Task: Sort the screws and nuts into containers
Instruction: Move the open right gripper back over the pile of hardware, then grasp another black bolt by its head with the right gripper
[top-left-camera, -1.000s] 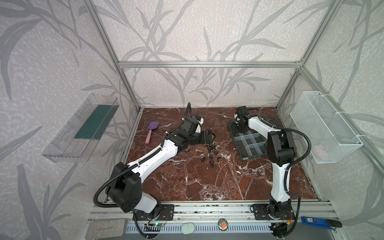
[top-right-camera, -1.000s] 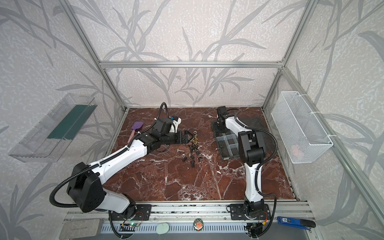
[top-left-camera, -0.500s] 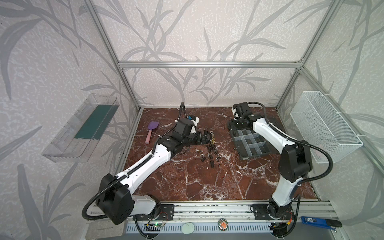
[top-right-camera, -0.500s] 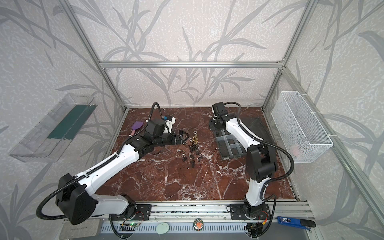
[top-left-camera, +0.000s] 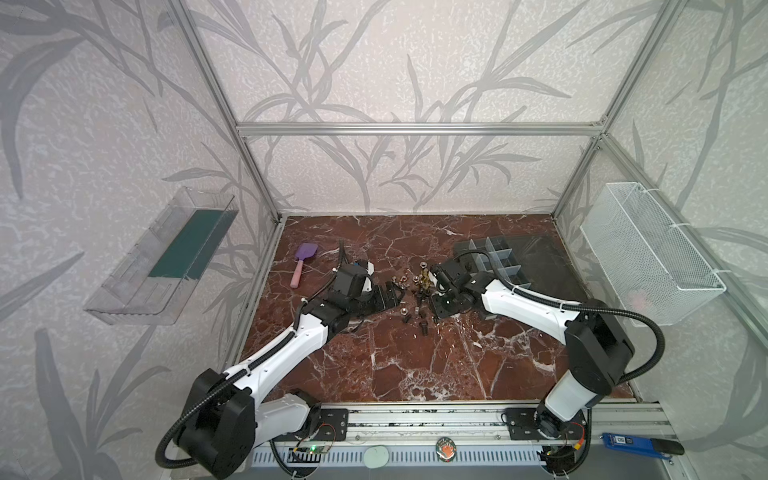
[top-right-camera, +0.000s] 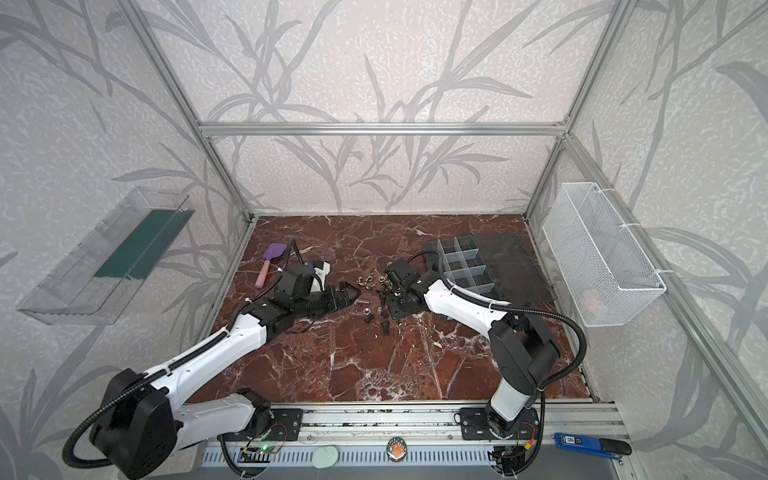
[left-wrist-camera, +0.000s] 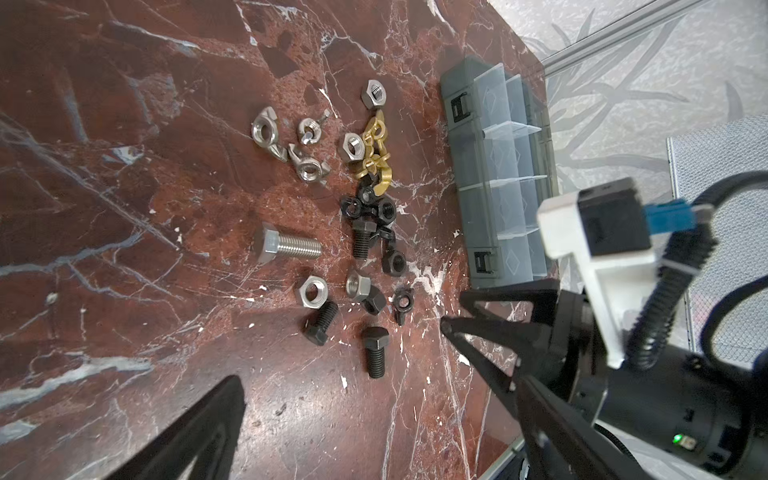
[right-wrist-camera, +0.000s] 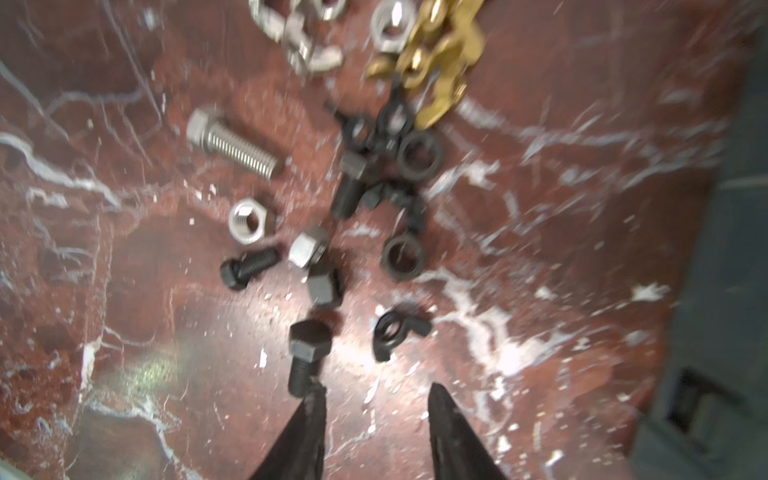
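Right claw (right-wrist-camera: 376, 386) open, one tip seemingly touching black screw (right-wrist-camera: 308, 347).

both top views look down from high at the front, well back, side by side, sharing the whole marble table (top-left-camera: 415, 365). each wrist view looks steeply down from close by; both share the scattered screws (left-wrist-camera: 289, 246) and nuts (right-wrist-camera: 248, 224), the right wrist nearer.

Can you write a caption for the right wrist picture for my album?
Open right gripper hovers over loose screws and nuts on the marble table, one finger beside a black screw.
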